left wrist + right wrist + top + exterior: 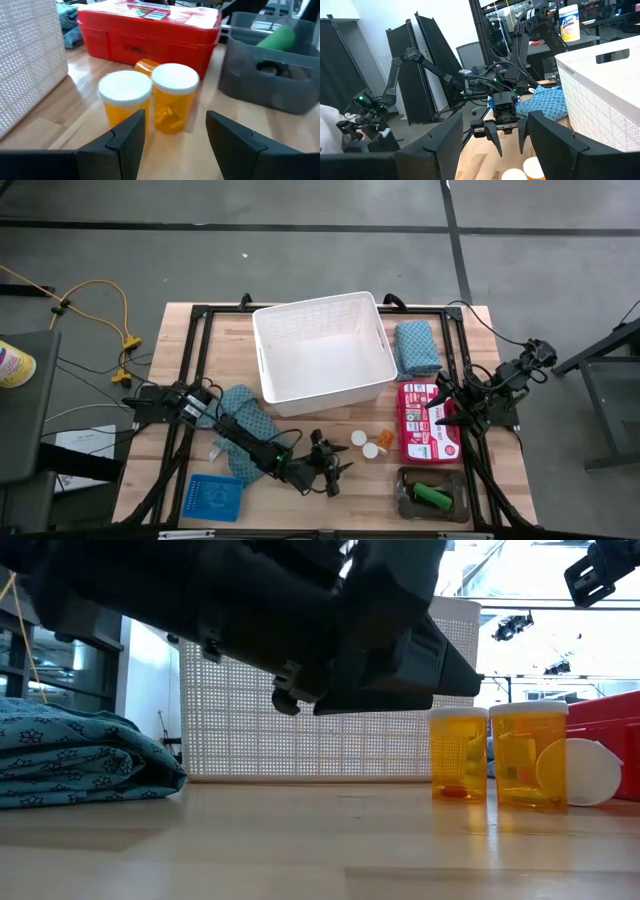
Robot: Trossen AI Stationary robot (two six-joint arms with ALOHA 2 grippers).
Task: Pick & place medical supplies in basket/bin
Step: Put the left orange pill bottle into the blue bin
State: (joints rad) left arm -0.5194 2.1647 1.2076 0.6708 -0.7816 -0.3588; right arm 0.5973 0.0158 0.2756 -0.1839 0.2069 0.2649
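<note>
- Two dark fingers point(125, 145) of the left gripper point(335, 471) fill the near edge of the left wrist view, spread apart and grasping nothing; the gripper sits low over the table, in front of the white basket point(322, 345) and pointed toward the pill bottles.
- Just beyond those fingers stand two orange pill bottles with white caps, one point(125, 107) beside the other point(174, 102), upright on the wooden table point(500, 470). From above they show as two white discs in front of the basket's right front corner.
- A third small orange bottle point(146, 66) lies on its side behind the pair, against the red case point(428, 421).
- That red first-aid case lies flat to the right of the basket's front corner.
- The grey see-through tray point(432, 493) sits in front of the red case, well forward of the basket, with a green oblong piece point(434, 497) and a darker piece inside.
- One teal patterned cloth point(417, 346) lies folded just beside the basket's right wall; the other teal cloth point(245, 430) lies off the basket's left front corner, partly under the left arm.
- A small blue mesh tray point(214, 498) rests further forward than that cloth, well apart from the basket.
- The white lattice basket looks empty from above.
- The right gripper point(441, 418) hangs over the red case, right of the basket, fingers parted and empty.
</note>
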